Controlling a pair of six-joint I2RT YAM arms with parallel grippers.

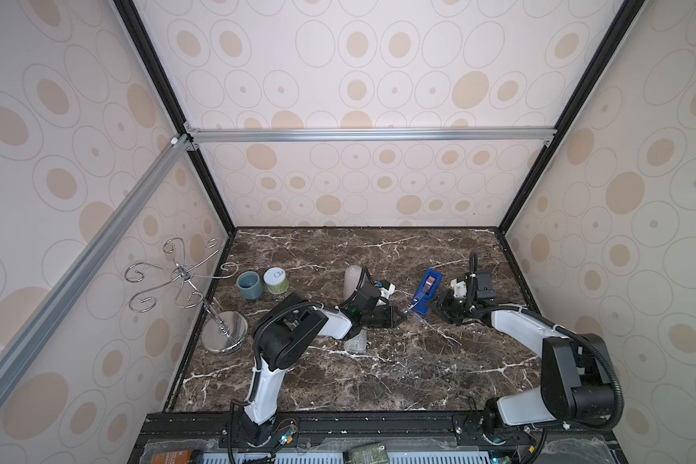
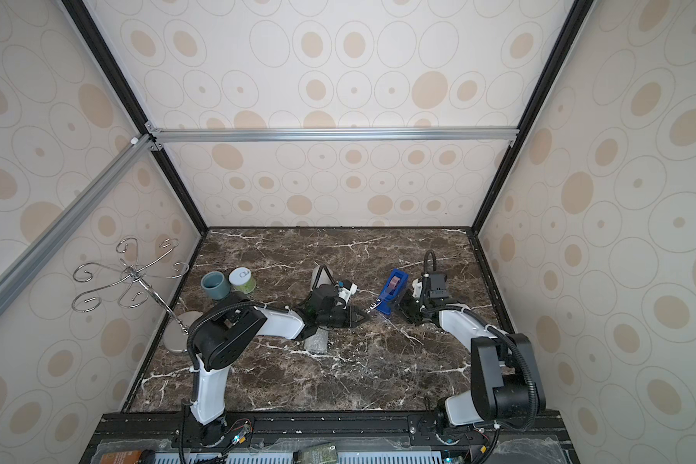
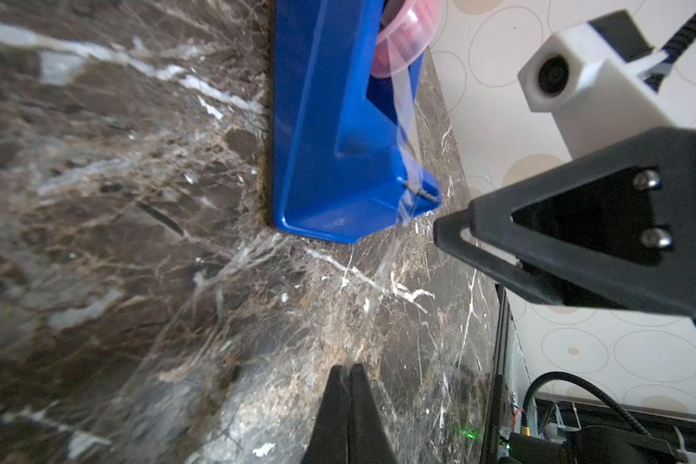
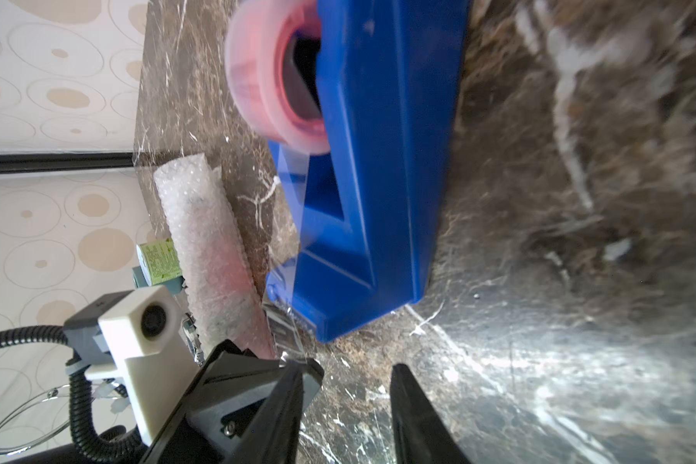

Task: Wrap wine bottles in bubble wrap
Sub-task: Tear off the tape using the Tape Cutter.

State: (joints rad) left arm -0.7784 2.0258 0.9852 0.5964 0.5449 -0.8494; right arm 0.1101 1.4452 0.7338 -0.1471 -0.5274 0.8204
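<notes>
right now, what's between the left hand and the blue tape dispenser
A strip of clear tape stretches from the blue tape dispenser to the shut left hand, over bare tabletop; the left wrist view shows it.

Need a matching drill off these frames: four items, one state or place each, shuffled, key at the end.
Items
1. left pincer
2. right pincer
3. bubble wrap
4. cup

States
A. rolled up, lying flat
B. shut on tape
C. teal, beside the jar
D. open, empty

Pairs: 1-B, 2-D, 3-A, 4-C
</notes>
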